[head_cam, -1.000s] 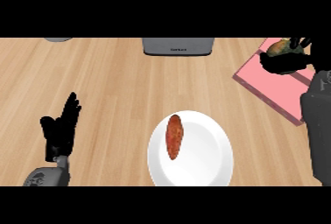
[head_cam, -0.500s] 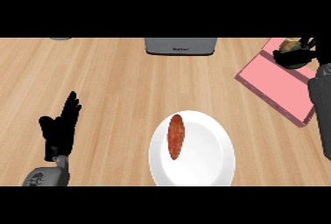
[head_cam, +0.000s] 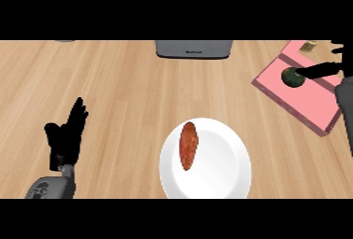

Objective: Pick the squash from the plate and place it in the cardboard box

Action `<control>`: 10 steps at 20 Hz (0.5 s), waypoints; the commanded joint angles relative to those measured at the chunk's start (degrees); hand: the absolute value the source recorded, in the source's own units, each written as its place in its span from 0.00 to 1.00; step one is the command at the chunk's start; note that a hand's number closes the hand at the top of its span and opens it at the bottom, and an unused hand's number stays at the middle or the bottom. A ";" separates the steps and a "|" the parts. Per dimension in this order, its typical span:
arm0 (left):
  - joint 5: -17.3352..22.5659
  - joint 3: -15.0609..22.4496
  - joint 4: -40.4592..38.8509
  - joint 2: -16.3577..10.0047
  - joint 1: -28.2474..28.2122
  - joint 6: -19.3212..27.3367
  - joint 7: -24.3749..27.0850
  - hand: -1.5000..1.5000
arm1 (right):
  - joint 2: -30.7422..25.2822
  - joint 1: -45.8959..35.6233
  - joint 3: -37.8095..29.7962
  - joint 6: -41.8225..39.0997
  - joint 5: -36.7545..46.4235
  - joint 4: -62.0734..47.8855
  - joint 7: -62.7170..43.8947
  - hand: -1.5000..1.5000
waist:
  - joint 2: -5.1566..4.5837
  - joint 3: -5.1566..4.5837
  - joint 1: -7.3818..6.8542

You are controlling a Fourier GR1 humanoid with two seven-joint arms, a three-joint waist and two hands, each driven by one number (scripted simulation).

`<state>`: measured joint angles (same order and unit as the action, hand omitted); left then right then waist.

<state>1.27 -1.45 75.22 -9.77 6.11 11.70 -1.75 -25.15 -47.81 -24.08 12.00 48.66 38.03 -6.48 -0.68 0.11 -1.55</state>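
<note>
Squash (head_cam: 295,78) near pink box (head_cam: 303,100) edge

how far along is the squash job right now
Mostly done: the dark green squash is off the white plate and lies in the pink box. In hand: the right hand is right beside it, fingers straight. Left to do: pull that hand clear. The left hand rests open at the left.

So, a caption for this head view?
Right robot hand at green squash in pink box; reddish vegetable lies on white plate.
</note>
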 commanded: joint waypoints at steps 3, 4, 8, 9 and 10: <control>-0.94 0.87 1.24 0.89 -0.90 0.81 0.02 0.50 | 1.61 0.48 -7.70 1.89 -11.66 -1.62 15.76 0.00 | 0.31 0.07 0.38; -1.35 0.72 0.51 1.20 0.50 1.79 -0.95 0.50 | 1.37 -1.91 -8.75 -0.06 -13.58 -1.87 15.86 0.00 | 0.29 0.05 0.44; -1.26 1.62 4.66 0.63 -3.88 0.88 -2.42 0.50 | -0.44 1.15 -15.43 -4.99 -22.65 -0.03 19.90 0.00 | 0.91 0.04 1.20; 0.09 -1.34 -0.17 -0.55 -0.97 -0.18 0.73 0.50 | -1.04 1.59 -15.74 -4.65 -23.29 -0.54 21.01 0.00 | 0.56 -0.06 1.43; 0.46 -1.00 3.24 -1.12 -1.69 -0.61 -2.36 0.50 | -1.30 2.55 -16.36 -4.85 -24.35 -0.62 21.08 0.00 | 0.66 -0.04 1.23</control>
<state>1.04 -1.67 76.66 -9.73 4.79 11.95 -2.37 -25.31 -47.04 -36.61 9.07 30.00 37.09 11.34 -0.17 0.10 -0.60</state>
